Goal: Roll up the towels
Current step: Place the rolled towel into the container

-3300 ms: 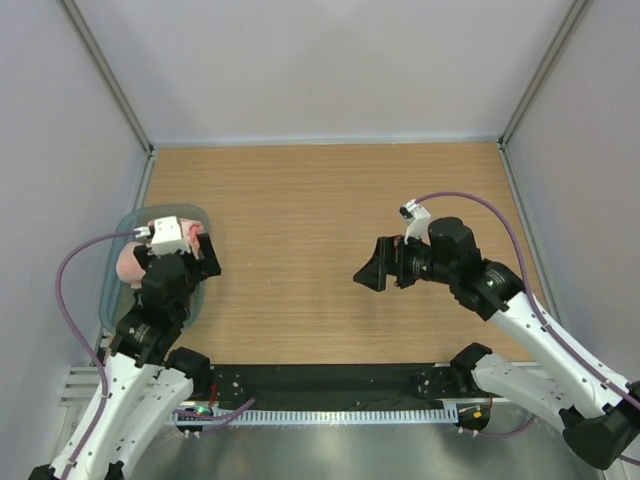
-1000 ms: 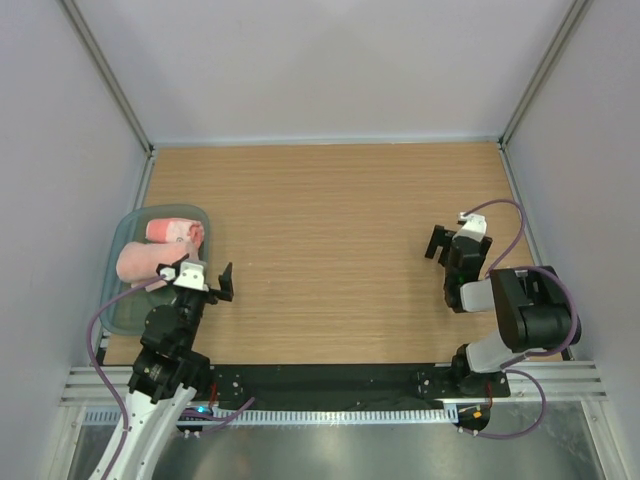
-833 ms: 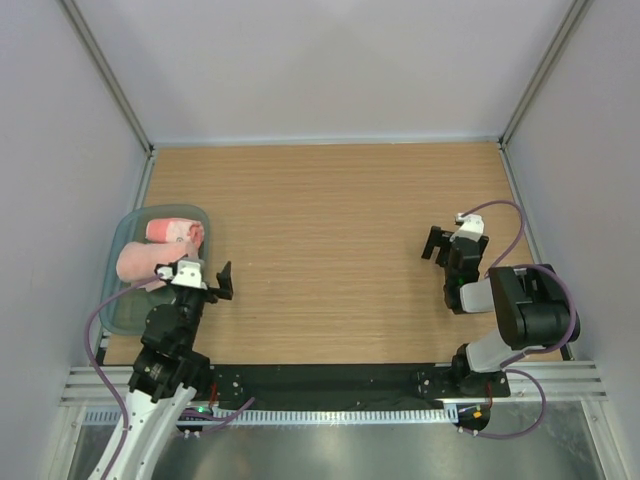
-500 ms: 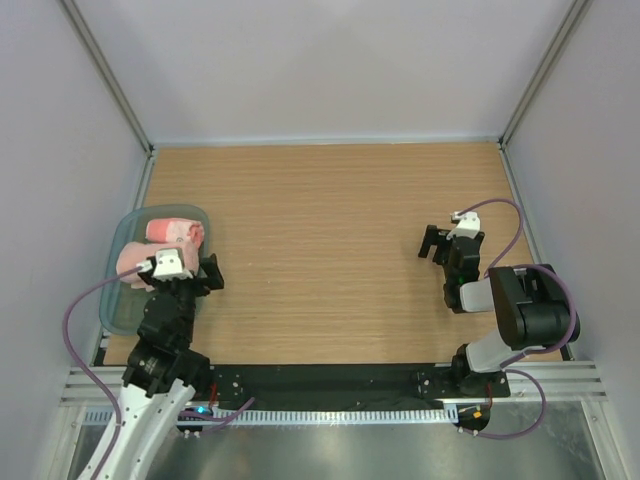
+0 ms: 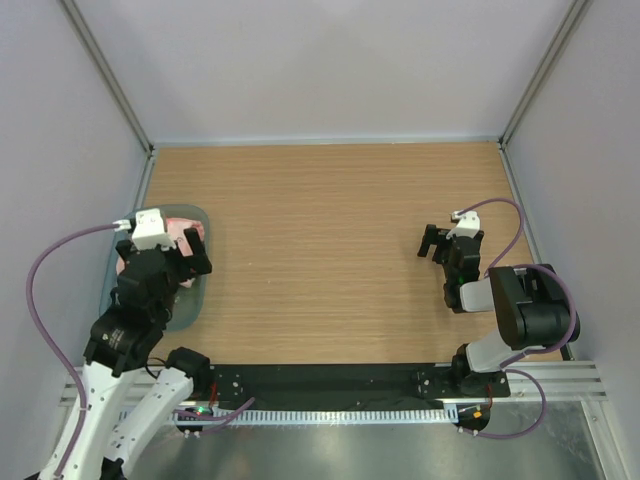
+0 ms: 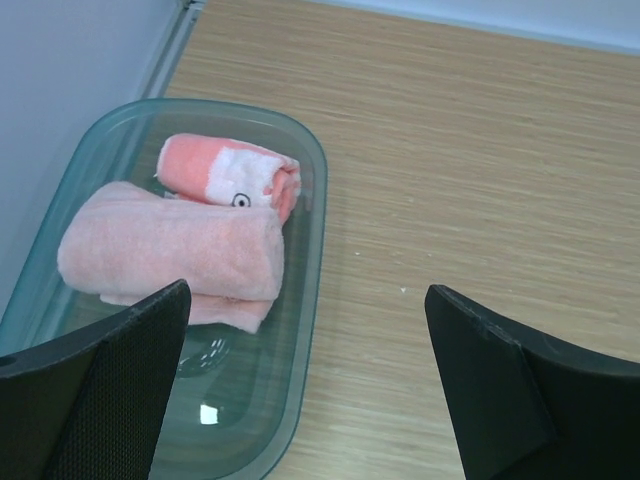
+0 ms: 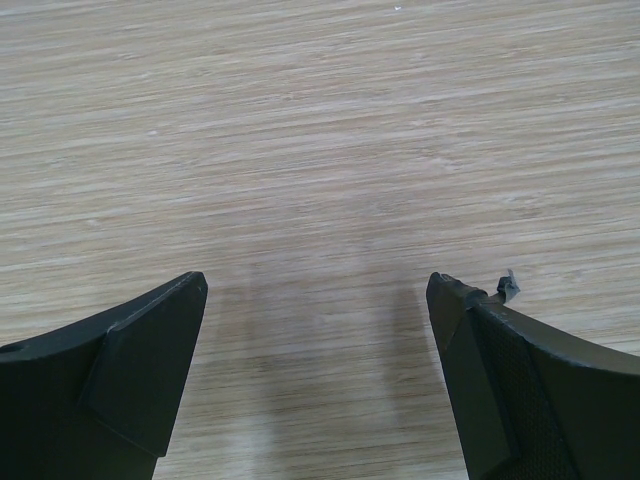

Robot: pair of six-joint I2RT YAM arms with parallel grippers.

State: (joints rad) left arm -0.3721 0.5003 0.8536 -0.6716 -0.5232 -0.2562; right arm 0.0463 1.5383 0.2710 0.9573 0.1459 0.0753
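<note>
Two salmon-pink towels lie in the translucent grey-green tray (image 6: 312,262) at the table's left edge. One towel (image 6: 228,178) is rolled, with a white band and a small dark mark. The other towel (image 6: 170,250) is a plain pink bundle in front of it. My left gripper (image 6: 307,290) hangs open above the tray's near right rim and holds nothing. In the top view the left gripper (image 5: 190,262) hides most of the tray (image 5: 188,305), and only a bit of towel (image 5: 184,227) shows. My right gripper (image 5: 436,245) is open over bare wood at the right, seen up close as the right gripper (image 7: 318,280).
The wooden table (image 5: 330,250) is closed in by pale walls at the back and on both sides. A metal corner post (image 6: 170,45) runs beside the tray. The black base rail (image 5: 330,380) lies along the near edge.
My left arm has risen a little and still sits over the tray and covers the towels in the top view. The right gripper has moved a good way across and down.
</note>
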